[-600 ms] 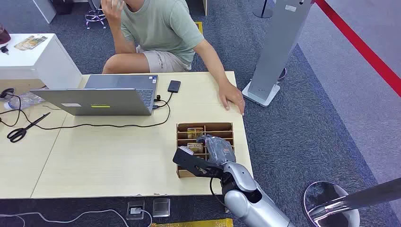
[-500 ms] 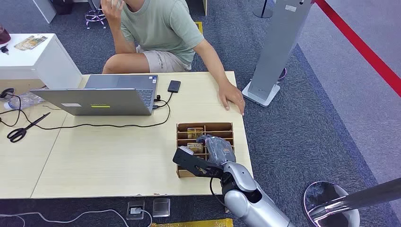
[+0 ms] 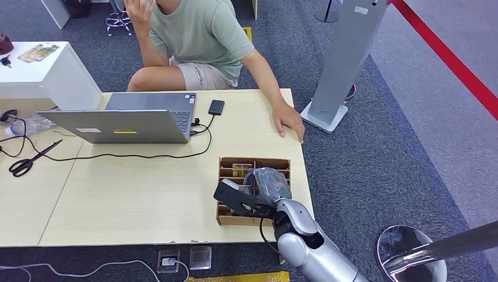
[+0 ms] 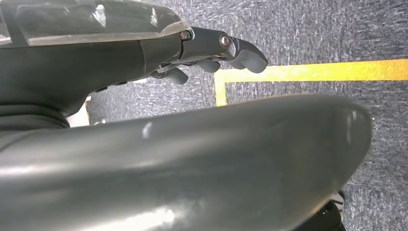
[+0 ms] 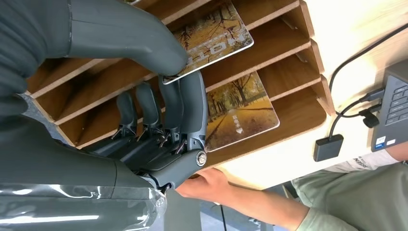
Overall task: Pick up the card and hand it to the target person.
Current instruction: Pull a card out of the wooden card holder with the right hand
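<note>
Two cards show in the right wrist view. One card (image 5: 211,36), printed with autumn trees and pale lettering, sits in the upper middle of that frame, tilted up out of its slot in the wooden organizer (image 5: 284,45), with the thick grey thumb pressing on its near edge and a dark finger beneath it. The second card (image 5: 240,113), with a similar golden tree-lined path, stands in the next compartment, lower right of the first, untouched. Both look thin, stiff and glossy, so I judge them slippery and easy to lose from a light pinch.

By my reading, the step in hand is the pickup itself: the right hand (image 5: 159,103) pinches the raised card between thumb and finger while the card is partly inside the organizer. The next move calls for drawing it clear of the dividers without catching an edge, then carrying it toward the person (image 3: 202,35) seated at the upper middle of the head view, whose hand (image 3: 288,120) rests on the table (image 3: 117,194) just above the organizer (image 3: 226,220).

In the left wrist view, the left hand (image 4: 216,50) hangs over the carpet at upper centre, fingers loosely curled and holding nothing.
</note>
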Tool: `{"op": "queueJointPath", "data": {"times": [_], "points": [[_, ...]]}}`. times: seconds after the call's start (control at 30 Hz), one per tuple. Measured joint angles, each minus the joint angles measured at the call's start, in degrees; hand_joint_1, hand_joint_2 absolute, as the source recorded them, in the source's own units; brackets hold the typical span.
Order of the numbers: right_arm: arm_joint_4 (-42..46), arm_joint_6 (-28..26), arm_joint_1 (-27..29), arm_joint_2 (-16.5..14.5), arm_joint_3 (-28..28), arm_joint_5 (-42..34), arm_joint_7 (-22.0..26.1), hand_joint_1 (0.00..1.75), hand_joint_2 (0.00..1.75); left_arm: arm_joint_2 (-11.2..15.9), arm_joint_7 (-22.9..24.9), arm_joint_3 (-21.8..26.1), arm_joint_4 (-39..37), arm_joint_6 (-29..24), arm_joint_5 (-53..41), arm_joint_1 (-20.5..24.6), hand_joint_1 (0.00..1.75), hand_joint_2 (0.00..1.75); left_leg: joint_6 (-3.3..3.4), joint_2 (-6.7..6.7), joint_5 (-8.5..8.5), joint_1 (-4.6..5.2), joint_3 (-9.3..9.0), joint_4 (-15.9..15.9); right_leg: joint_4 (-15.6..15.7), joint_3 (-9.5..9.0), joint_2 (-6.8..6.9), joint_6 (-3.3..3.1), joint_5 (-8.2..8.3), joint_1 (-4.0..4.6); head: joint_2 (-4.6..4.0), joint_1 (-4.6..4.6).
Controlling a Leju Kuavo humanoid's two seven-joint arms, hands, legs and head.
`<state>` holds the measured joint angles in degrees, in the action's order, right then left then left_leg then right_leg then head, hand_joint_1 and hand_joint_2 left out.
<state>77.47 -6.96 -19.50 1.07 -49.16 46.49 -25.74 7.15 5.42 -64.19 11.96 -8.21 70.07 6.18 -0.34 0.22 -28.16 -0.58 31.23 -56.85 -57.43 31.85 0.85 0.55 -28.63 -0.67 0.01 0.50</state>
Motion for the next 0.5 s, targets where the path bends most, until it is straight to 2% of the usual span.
{"op": "queueJointPath", "data": {"times": [0.5], "points": [[-0.5, -1.0, -0.1, 0.0, -0.7, -0.9, 0.0, 1.45, 1.75, 0.0, 0.2, 0.0, 0.0, -0.2, -0.6, 0.0, 0.0, 0.0, 0.0, 0.0, 0.0, 0.0, -0.01, 0.0, 0.0, 0.0, 0.0, 0.0, 0.0, 0.0, 0.0, -0.02]]}}
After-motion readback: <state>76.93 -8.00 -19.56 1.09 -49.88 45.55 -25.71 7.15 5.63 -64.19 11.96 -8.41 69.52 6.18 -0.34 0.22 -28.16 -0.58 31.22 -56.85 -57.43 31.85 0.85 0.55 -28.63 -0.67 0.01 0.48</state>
